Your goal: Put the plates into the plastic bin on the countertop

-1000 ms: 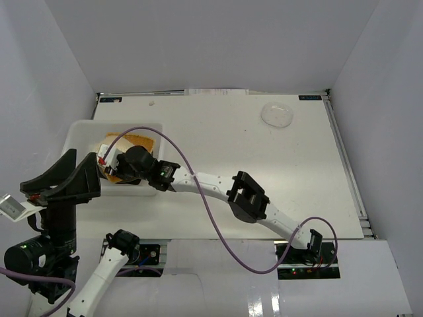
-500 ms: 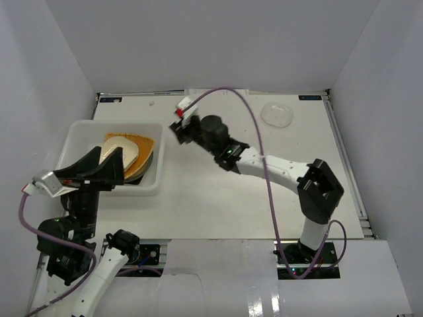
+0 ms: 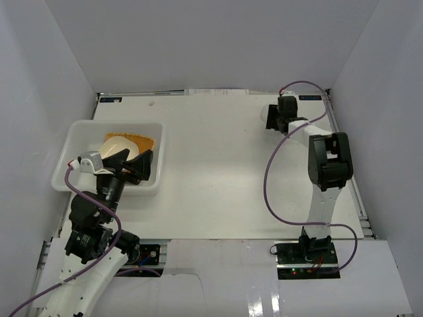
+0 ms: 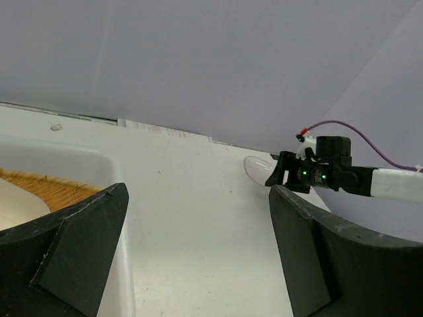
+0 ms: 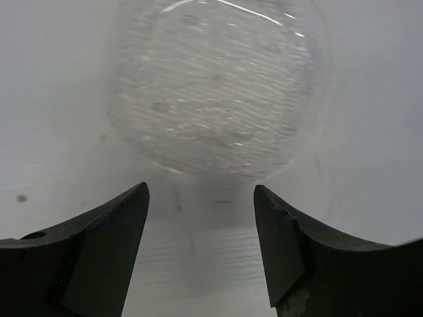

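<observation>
Clear plate (image 5: 215, 86): the only dish seen outside the bin, lying flat on the countertop (image 3: 218, 158) in the far right corner.

- Right gripper (image 5: 199, 198): jaws spread, nothing between them. Tips sit just short of the plate's near rim, no contact visible.
- Handling, as judged: stiff and smooth, so slippery under hard pads. Probably light. If it is glass, it will chip or crack on a knock.
- Hold: near rim, one finger over the lip and one slipped under. The rim sits low on the surface, so the under finger may skid or push the plate away.
- Left gripper (image 4: 196, 198): spread wide and empty, hanging over the near right part of the plastic bin (image 3: 73, 132).
- Bin, left side of the table: orange woven plate (image 3: 139, 140) with a cream plate (image 3: 119, 145) on it. Anything below them can't be made out.
</observation>
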Controlling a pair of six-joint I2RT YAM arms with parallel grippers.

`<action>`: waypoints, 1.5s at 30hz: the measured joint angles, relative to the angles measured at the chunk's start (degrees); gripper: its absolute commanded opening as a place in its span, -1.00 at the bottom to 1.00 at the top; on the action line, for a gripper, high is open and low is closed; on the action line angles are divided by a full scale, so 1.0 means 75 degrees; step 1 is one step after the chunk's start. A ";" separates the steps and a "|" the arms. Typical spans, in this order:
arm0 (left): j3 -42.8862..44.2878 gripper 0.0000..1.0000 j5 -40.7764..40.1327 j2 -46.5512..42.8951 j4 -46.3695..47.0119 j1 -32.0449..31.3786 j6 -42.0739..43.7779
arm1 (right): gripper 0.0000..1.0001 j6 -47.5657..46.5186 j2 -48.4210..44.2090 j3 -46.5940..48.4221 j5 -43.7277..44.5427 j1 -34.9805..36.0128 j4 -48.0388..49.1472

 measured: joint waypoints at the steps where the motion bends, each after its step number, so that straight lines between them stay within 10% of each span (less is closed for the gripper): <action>1: 0.0000 0.96 0.0032 0.0009 0.0003 0.0000 0.0006 | 0.38 0.0411 -0.0017 -0.0099 -0.0201 -0.0391 -0.0029; 12: 0.0000 0.96 0.0236 0.0187 0.0029 0.0000 0.0058 | 0.35 0.2888 -0.0003 -0.0673 -0.1381 -0.1690 0.0548; 21: 0.0000 0.96 0.0280 0.0236 0.0029 0.0003 0.0099 | -0.84 0.4549 0.0898 -0.0370 -0.2171 -0.2323 0.1498; 29: 0.0000 0.96 0.0460 0.0251 0.0038 0.0015 0.0140 | -0.84 0.5033 -0.0466 -0.2611 -0.2532 -0.2124 0.2696; 37: 0.0000 0.96 0.0997 0.0251 0.0224 0.0032 0.0195 | -0.84 0.4607 -0.2882 -0.3249 -0.2643 0.0831 0.2911; 45: -0.0009 0.96 0.0522 -0.0108 0.0265 0.0300 0.0163 | -0.84 0.4019 -0.1431 -0.0012 -0.2375 0.4456 0.2693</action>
